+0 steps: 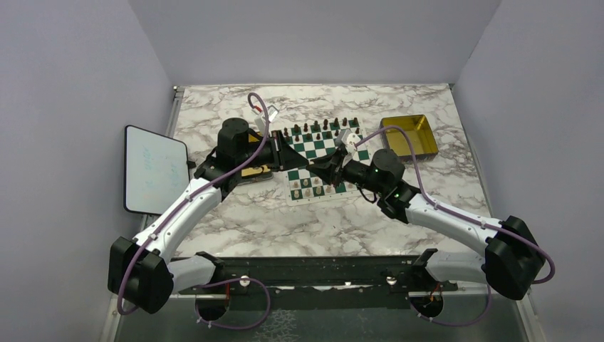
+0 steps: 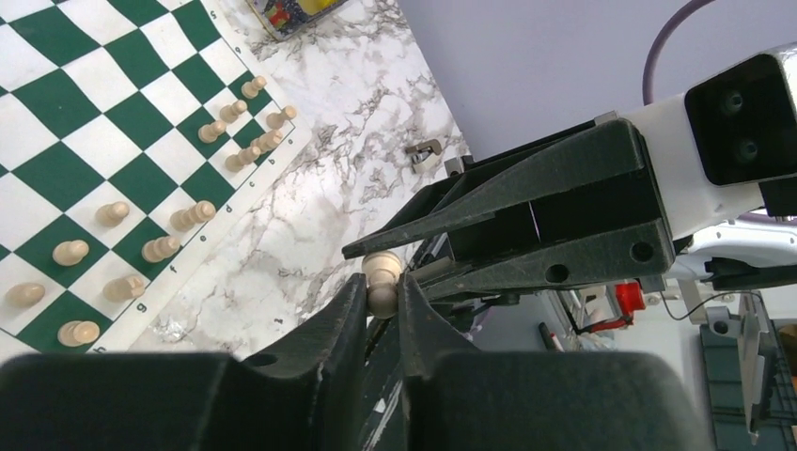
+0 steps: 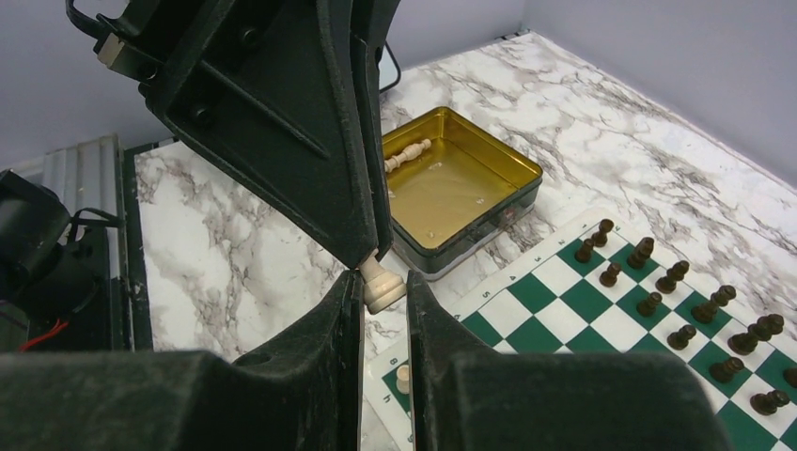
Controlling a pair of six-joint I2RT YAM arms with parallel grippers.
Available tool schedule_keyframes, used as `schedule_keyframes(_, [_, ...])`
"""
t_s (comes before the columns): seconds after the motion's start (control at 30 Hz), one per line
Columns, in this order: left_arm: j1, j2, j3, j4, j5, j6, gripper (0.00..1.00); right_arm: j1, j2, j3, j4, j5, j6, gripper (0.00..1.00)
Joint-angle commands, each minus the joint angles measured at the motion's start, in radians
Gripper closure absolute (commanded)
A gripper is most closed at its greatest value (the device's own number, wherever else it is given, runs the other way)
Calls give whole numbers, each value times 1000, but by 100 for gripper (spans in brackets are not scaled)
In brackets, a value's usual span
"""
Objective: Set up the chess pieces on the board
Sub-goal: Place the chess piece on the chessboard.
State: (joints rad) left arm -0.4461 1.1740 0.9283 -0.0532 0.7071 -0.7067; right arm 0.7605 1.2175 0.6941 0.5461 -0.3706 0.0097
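Held piece: a cream chess piece (image 3: 383,287) with a flared base and a rounded top is held off the surface between the two end effectors. From overhead it is seen over the board (image 2: 66,122).
Left end effector (image 2: 381,291): clenched on the narrow upper part of the held piece.
Right end effector (image 3: 382,279): its fingers are set on either side of the flared base. They press on it.
Set pieces: cream pieces (image 2: 193,214) are stood in two rows by the board's lettered near border. Dark brown pieces (image 3: 677,277) are lined along the far side.
Board: green and white checks with a white border, laid flat.
Edges: a white tablet (image 1: 153,169) is placed at the left edge of the worktop (image 1: 235,214). A gold tray (image 3: 470,235) is set just beside the board's left side, with a loose cream piece (image 3: 407,153) lying in it. A second gold tray (image 1: 420,139) is set near the board's far right corner.
Open room: a broad stretch of marbled surface is seen between the board and the black mounting rail (image 1: 313,274).
Worktop: white marble pattern, veined in grey.
Room: pale lilac-grey walls (image 1: 299,35) on three sides.
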Motion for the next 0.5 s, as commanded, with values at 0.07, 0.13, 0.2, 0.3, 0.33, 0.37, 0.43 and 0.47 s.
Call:
schedule_keyframes(0.07, [1, 20, -29, 79, 59, -34, 93, 8, 5, -13, 21, 43, 20, 97])
schedule_keyframes(0.13, [1, 18, -31, 76, 59, -32, 96, 8, 6, -13, 17, 65, 27, 95])
schedule_keyframes(0.2, [1, 17, -27, 59, 50, -22, 97, 8, 5, -14, 14, 82, 39, 86])
schedule_keyframes(0.3, [1, 28, 4, -12, 23, 21, 98, 8, -4, -18, -1, 93, 63, 67])
schedule_keyframes(0.33, [1, 34, 19, -41, 10, 42, 98, 8, -9, -24, -10, 93, 73, 62])
schedule_keyframes(0.37, [1, 39, 36, -72, -4, 64, 98, 8, -17, -31, -24, 95, 86, 57])
schedule_keyframes(0.43, [1, 52, 76, -143, -43, 120, 99, 8, -35, -50, -56, 112, 124, 50])
schedule_keyframes(0.47, [1, 58, 96, -176, -65, 160, 99, 8, -44, -57, -86, 125, 144, 48])
